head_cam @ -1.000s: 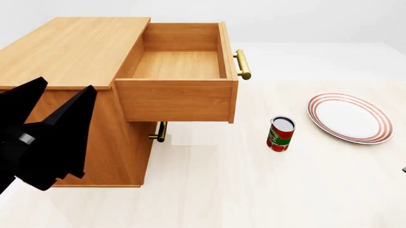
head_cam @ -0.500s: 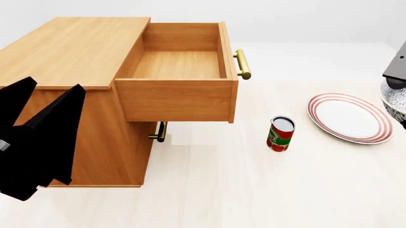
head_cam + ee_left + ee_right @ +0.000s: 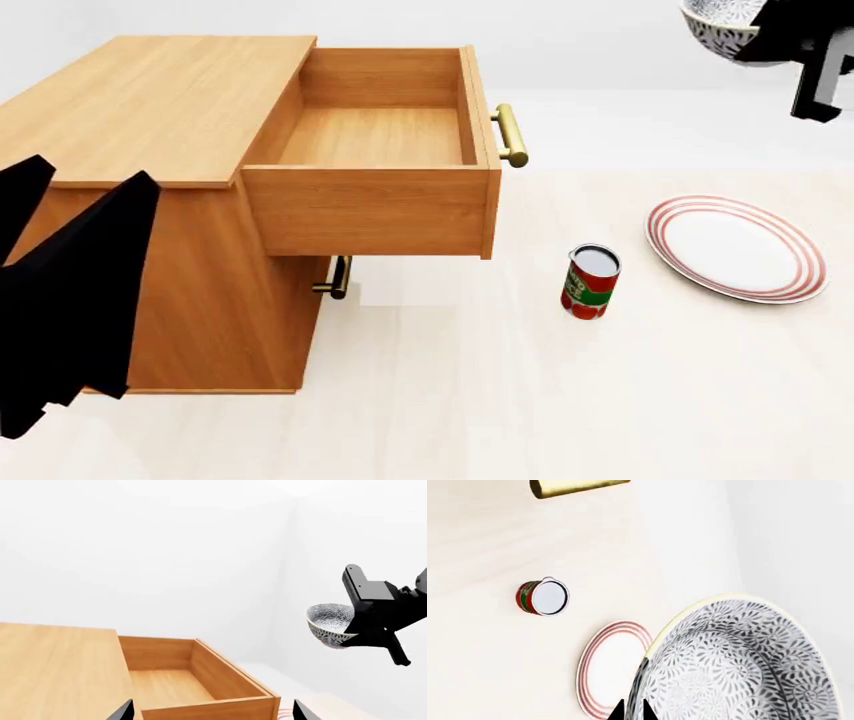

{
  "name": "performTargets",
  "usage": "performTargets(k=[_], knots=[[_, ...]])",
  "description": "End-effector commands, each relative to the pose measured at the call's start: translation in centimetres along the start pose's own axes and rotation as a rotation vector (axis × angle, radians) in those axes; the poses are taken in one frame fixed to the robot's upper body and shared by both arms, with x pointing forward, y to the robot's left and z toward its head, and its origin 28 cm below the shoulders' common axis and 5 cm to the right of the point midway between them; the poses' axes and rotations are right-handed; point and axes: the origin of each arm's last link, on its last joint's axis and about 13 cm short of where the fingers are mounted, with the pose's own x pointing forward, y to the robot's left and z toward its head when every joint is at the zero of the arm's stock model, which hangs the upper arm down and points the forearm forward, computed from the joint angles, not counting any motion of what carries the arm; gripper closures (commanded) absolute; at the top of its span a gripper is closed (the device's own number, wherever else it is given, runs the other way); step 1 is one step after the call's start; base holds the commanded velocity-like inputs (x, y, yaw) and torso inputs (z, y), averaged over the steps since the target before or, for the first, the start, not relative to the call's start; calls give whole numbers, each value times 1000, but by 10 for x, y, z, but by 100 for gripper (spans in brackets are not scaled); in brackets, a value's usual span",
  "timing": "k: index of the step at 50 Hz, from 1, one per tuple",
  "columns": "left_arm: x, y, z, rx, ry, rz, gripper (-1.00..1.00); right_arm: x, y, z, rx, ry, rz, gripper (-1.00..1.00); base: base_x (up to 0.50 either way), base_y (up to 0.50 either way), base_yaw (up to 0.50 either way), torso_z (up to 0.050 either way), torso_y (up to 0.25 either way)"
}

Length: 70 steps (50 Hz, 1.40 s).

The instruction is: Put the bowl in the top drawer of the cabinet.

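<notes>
Gripping the bowl (image 3: 727, 30) aloft, the right claw (image 3: 363, 630) hangs above the plate (image 3: 734, 247) and can (image 3: 590, 281).

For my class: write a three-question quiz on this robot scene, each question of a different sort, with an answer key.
1. True or false: the top drawer of the cabinet stands pulled out with nothing inside.
2. Which gripper holds the bowl? A) left gripper B) right gripper C) neither
3. Fill in: on the floor, the can stands between the cabinet and the ____.

Key
1. True.
2. B: the right gripper pinches the bowl's rim, high in the air; the left gripper holds nothing.
3. The plate with red rim rings.
</notes>
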Motion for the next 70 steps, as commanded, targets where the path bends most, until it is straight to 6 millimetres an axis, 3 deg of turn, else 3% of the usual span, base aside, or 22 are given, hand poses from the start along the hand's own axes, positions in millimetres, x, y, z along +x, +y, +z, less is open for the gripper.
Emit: performTargets(k=[1,11,27,70], knots=[[-3,-1,3,2,-13,6,-100,12,-35,51,-113,-127,-17,100,0,0,0,0,0],[-2,1,1,-5,-12,10,-100,38,-23,90,-159,-269,11,100,0,0,0,0,0],[-1,4,-1,-28,-14,15,-100,28,-15,127,-150,-434,47,100,0,0,0,0,1],[-4,9,1,-58,-65,10,-100,28,0,167,-284,-824,206,100,0,0,0,0,0]])
